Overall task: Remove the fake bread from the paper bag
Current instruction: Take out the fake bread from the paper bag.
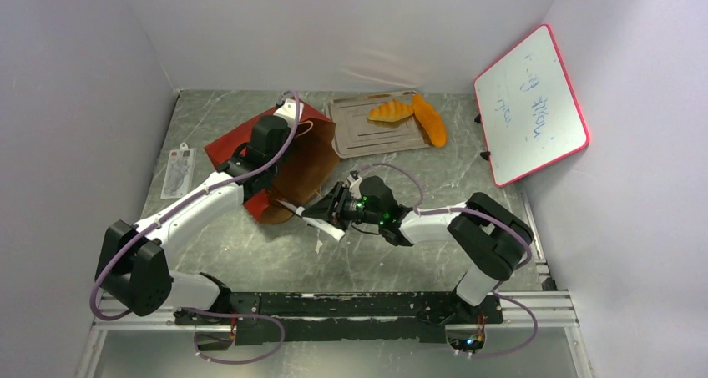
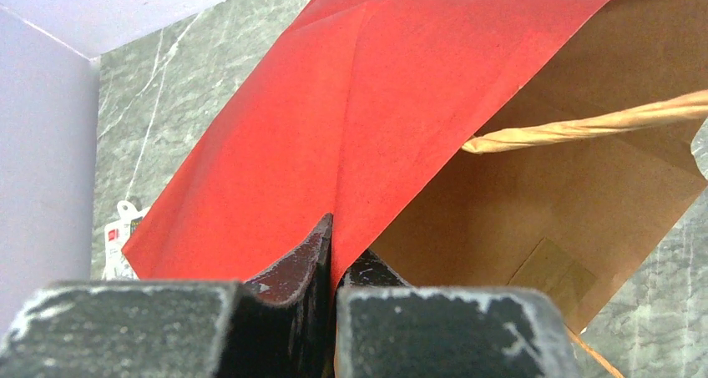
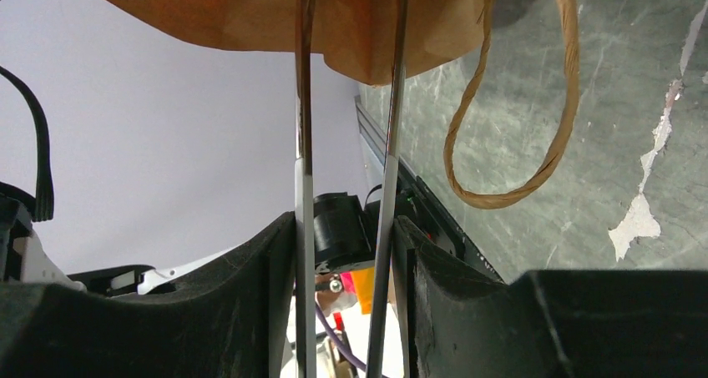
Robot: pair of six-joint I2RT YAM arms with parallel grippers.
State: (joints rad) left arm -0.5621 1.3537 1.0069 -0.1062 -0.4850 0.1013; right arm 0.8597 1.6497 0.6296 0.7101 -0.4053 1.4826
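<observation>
Left gripper [image 2: 338, 244]: jaws pinched tight on the red outer wall of the paper bag [image 2: 292, 128], close to its mouth rim.

Right gripper [image 3: 344, 228]: jaws clamped on thin metal tongs [image 3: 304, 144], with the blades held narrowly apart. The blades run to the bag's mouth and their tips are out of view. We cannot tell whether they hold anything.

The bag lies tipped on the table [image 1: 401, 253], mouth toward the right arm, brown kraft lining showing. Two pieces of fake bread are outside it, just beyond the bag. A ridged golden crescent [image 1: 390, 110] sits on a flat grey tray [image 1: 355, 136], and a smooth orange piece [image 1: 430, 121] lies at the tray's far edge. We see no bread inside the bag. Its deep end is hidden, so we cannot say whether any is left.

Risks, in our judgement:
- The thin paper may crease or tear at the pinch if the left arm pulls while the tongs push.
- The bag could skid on the smooth marbled table.
- The twisted cord handle [image 3: 568, 78] hangs in a loop beside the blades and could snag them.
- Hard, smooth toy bread may slip from the polished blades.
</observation>
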